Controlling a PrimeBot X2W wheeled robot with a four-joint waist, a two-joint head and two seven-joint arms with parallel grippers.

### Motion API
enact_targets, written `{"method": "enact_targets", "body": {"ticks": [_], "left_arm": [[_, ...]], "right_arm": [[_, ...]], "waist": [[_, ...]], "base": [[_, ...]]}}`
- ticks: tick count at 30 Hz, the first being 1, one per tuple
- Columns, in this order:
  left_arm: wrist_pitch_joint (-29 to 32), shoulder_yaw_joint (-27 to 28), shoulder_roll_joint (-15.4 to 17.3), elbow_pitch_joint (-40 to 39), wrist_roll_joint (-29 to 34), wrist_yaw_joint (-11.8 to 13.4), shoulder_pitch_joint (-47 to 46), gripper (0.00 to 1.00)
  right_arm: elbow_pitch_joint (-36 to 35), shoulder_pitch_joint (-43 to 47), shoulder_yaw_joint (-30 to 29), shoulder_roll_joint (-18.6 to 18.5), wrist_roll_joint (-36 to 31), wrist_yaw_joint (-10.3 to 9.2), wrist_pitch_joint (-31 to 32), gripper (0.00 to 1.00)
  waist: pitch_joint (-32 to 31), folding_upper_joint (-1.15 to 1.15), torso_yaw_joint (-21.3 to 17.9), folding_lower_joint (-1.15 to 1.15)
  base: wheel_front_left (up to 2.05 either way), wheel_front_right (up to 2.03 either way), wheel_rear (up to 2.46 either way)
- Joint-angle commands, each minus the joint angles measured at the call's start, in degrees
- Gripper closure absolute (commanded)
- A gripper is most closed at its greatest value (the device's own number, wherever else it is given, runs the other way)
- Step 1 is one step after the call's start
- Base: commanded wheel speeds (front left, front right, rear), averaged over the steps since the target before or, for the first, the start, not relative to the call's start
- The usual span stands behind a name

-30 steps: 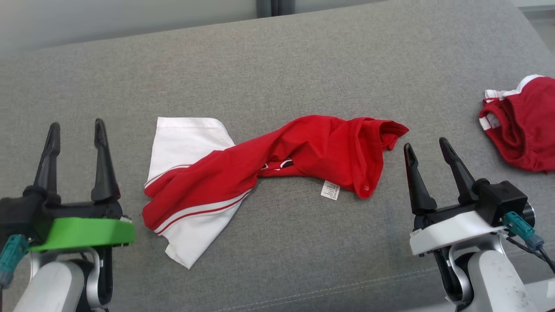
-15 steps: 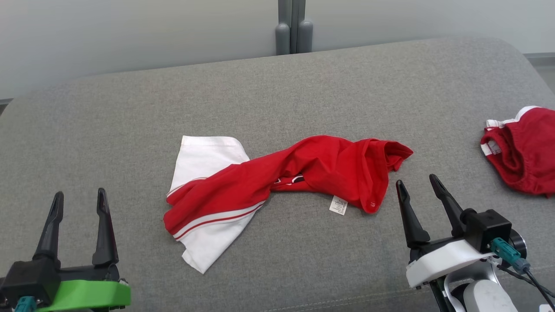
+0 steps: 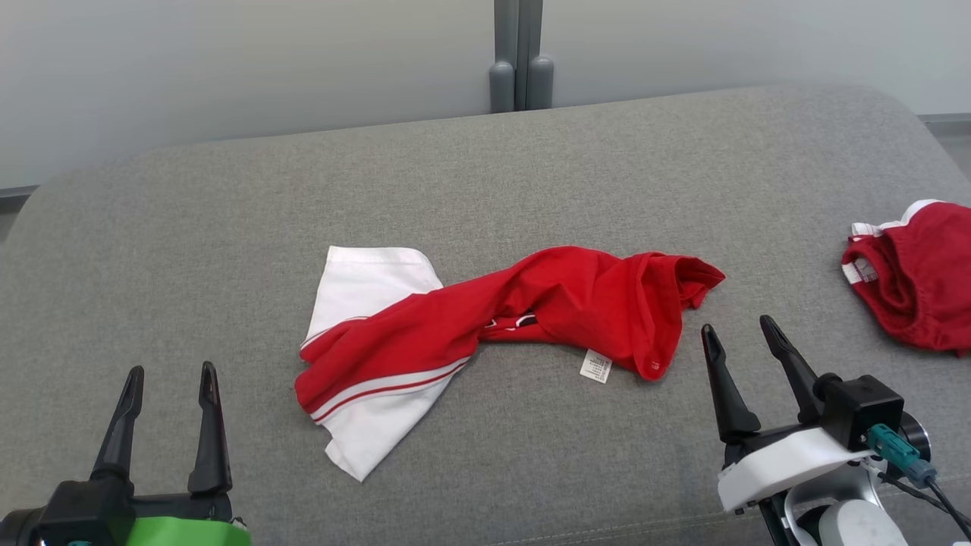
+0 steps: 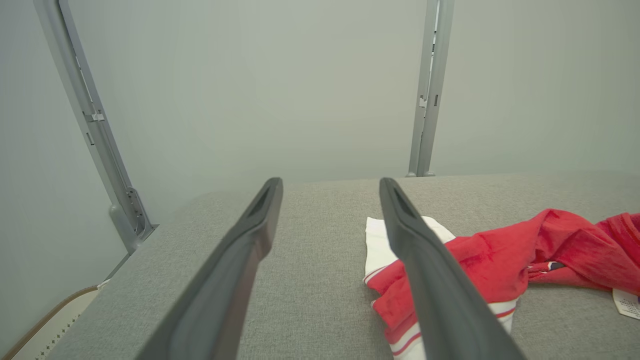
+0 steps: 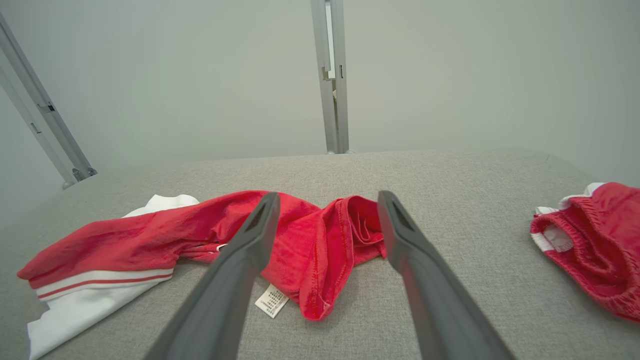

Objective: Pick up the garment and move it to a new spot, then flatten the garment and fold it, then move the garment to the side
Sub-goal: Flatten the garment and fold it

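The garment [image 3: 561, 303], a red and white shirt with striped trim, lies twisted and crumpled in the middle of the grey cushion [image 3: 531, 167]. A small white label sticks out at its near edge. My left gripper [image 3: 171, 371] is open at the lower left, well short of the shirt's white end, with nothing between its fingers. In the left wrist view the garment [image 4: 500, 255] lies right of my open left gripper [image 4: 330, 182]. My right gripper [image 3: 736, 326] is open just near and right of the red end. The right wrist view shows the garment [image 5: 310, 240] just beyond my open right gripper [image 5: 327, 195].
Another red piece of clothing with white trim [image 3: 918, 280] lies bunched at the cushion's right edge; it appears as the red piece [image 5: 595, 240] in the right wrist view. A pale wall with a grey post [image 3: 520, 68] stands behind the cushion. Bare grey fabric surrounds the shirt.
The head camera has tilted up, so the whole picture has shifted down. Both grippers have drawn back toward the near edge, the left one more. The garment has not moved.
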Motion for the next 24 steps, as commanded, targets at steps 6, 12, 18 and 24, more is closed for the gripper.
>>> {"method": "enact_targets", "body": {"ticks": [6,12,18,24], "left_arm": [[-0.04,-1.26,-0.86,1.81,1.19,-1.94,-0.74,0.0],[4.48,-7.54,-2.71,5.17,0.26,-5.8,-2.62,0.0],[8.86,-14.22,-4.91,12.15,0.16,-10.98,-7.13,0.0],[11.91,-17.24,-5.76,20.42,0.33,-13.63,-11.59,0.0]], "right_arm": [[-0.67,0.5,-0.01,-0.16,-0.29,-0.08,0.52,0.0],[-1.12,-0.45,0.81,-0.16,-0.04,-0.08,1.05,0.0],[-1.4,-1.89,1.78,-0.15,-0.01,-0.08,0.99,0.0],[-1.24,-2.94,2.04,-0.15,0.37,-0.08,0.48,0.0]], "waist": [[0.39,0.0,0.61,0.0],[2.13,0.0,0.51,0.0],[5.16,0.0,-0.64,0.0],[8.19,0.0,-2.67,0.0]], "base": [[0.0,0.0,0.0],[0.0,0.0,0.0],[0.0,0.0,0.0],[0.0,0.0,0.0]]}}
